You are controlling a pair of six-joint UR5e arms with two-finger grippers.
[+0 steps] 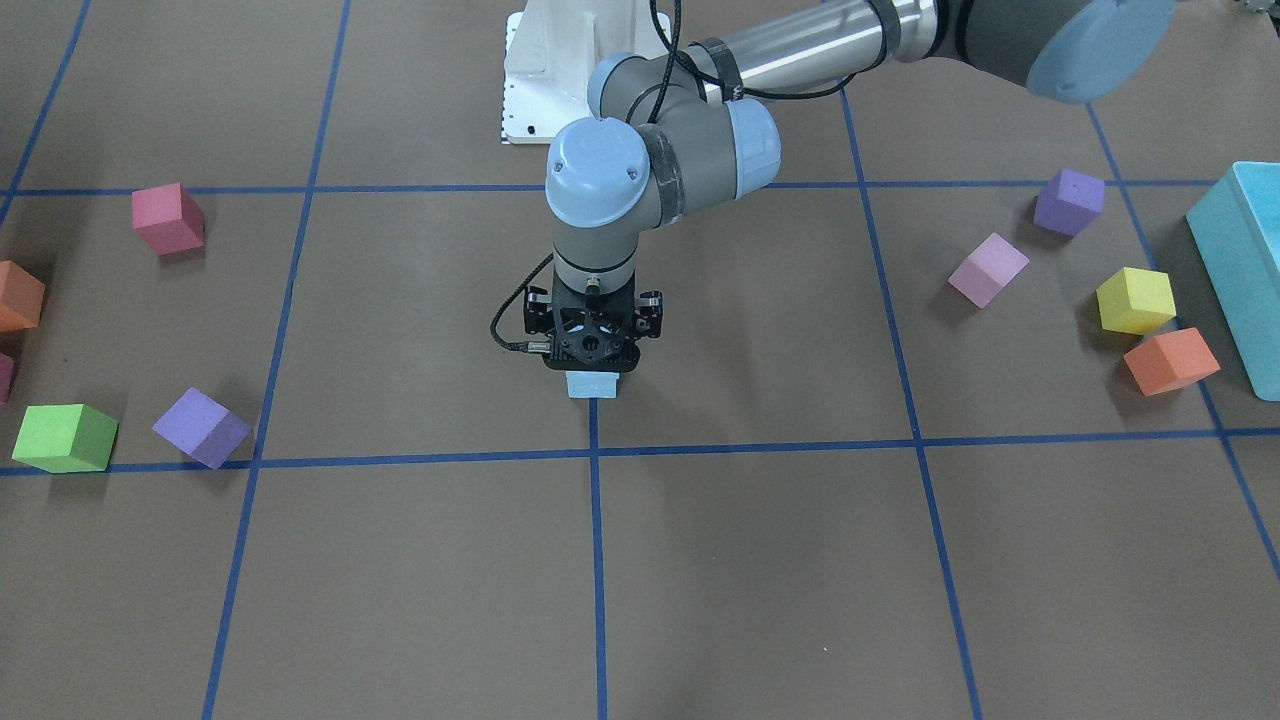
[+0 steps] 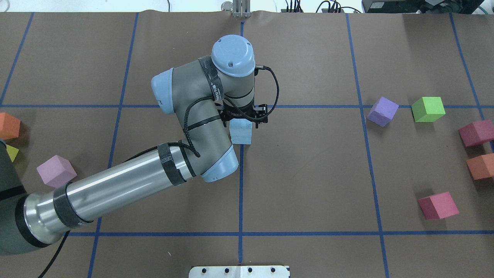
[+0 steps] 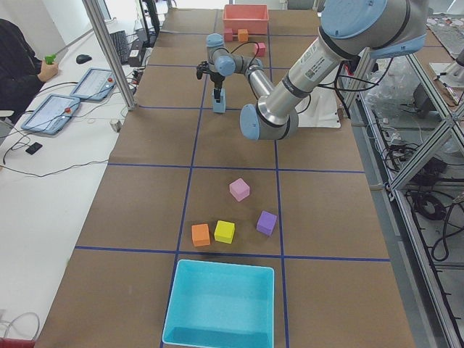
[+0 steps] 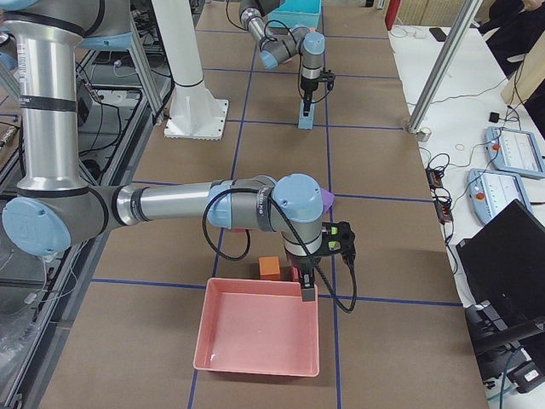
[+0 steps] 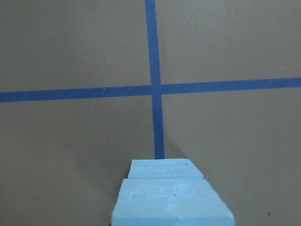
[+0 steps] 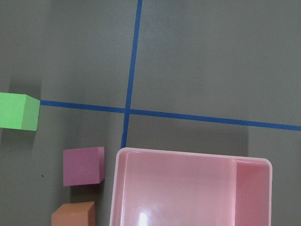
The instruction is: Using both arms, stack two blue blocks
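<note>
Two light blue blocks stand as a stack at the table's centre on a blue tape line, seen in the exterior left view [image 3: 218, 98] and the exterior right view [image 4: 305, 116]. The left wrist view shows the upper block [image 5: 171, 203] close up, with the lower block's top [image 5: 161, 168] just beyond it. My left gripper [image 2: 242, 120] points straight down onto the stack and is opening at the upper blue block [image 2: 241, 131]; its fingers are hidden. My right gripper [image 4: 306, 295] hangs over the near edge of a pink tray [image 4: 260, 328]. I cannot tell whether it is open or shut.
On the robot's right lie a purple cube [image 2: 382, 111], a green cube [image 2: 427, 109], two dark pink cubes [image 2: 438, 205] and an orange cube [image 2: 480, 166]. On its left lie pink [image 2: 56, 170], orange [image 2: 8, 125] and yellow cubes and a turquoise bin [image 3: 221, 301].
</note>
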